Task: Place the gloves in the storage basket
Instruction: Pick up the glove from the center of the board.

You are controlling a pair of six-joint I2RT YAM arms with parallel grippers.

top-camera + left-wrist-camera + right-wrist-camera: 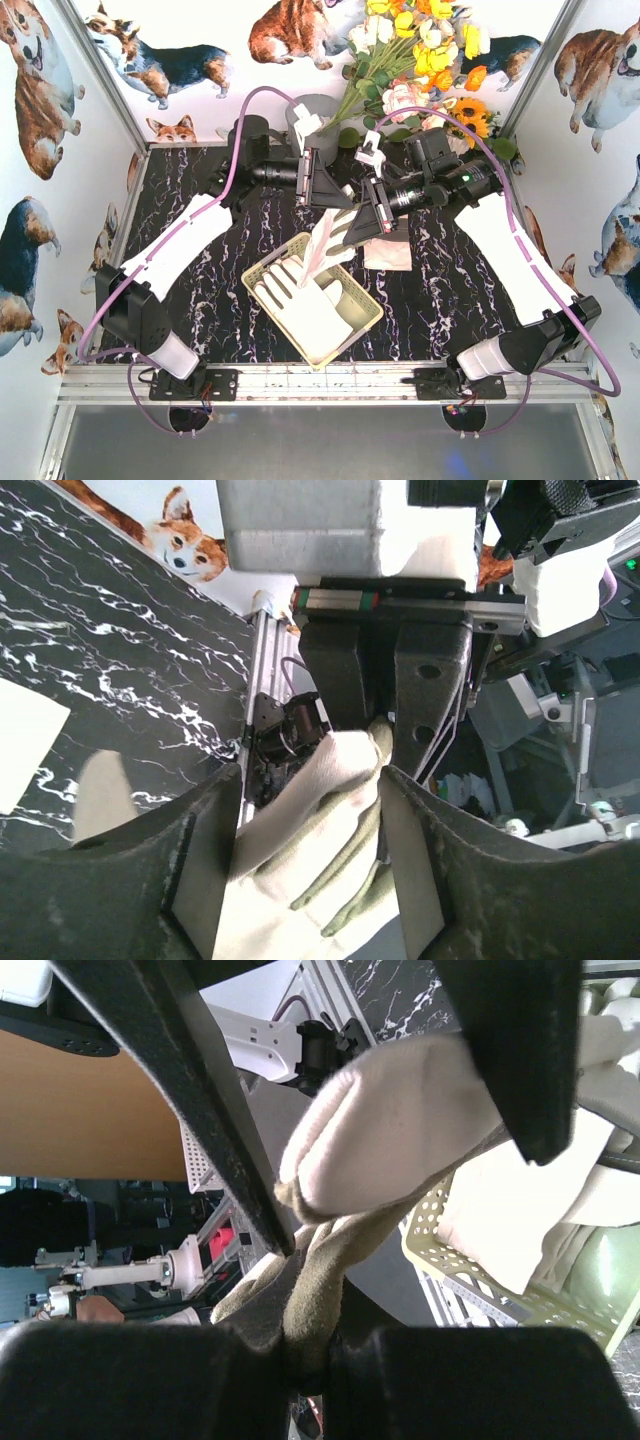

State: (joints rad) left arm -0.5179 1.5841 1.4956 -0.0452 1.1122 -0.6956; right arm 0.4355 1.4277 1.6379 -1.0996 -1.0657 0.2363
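Observation:
The pale yellow-green storage basket (362,322) lies mid-table with cream gloves (300,305) inside. My right gripper (372,218) is shut on another cream glove (335,235) that hangs above the basket's far corner. In the right wrist view its olive strip is pinched at the right gripper (322,1345), and the glove (400,1130) bulges above the basket (470,1270). My left gripper (338,192) is open, its jaws standing either side of that hanging glove (320,820) and now closing on it; the left gripper (310,775) frames it in its own view. A pale pink square cloth (388,255) lies on the table under the right arm.
A grey metal bucket (312,108) and a bunch of artificial flowers (420,50) stand at the back edge. Corgi-print walls close in both sides. The two wrists are close together above the basket's far end.

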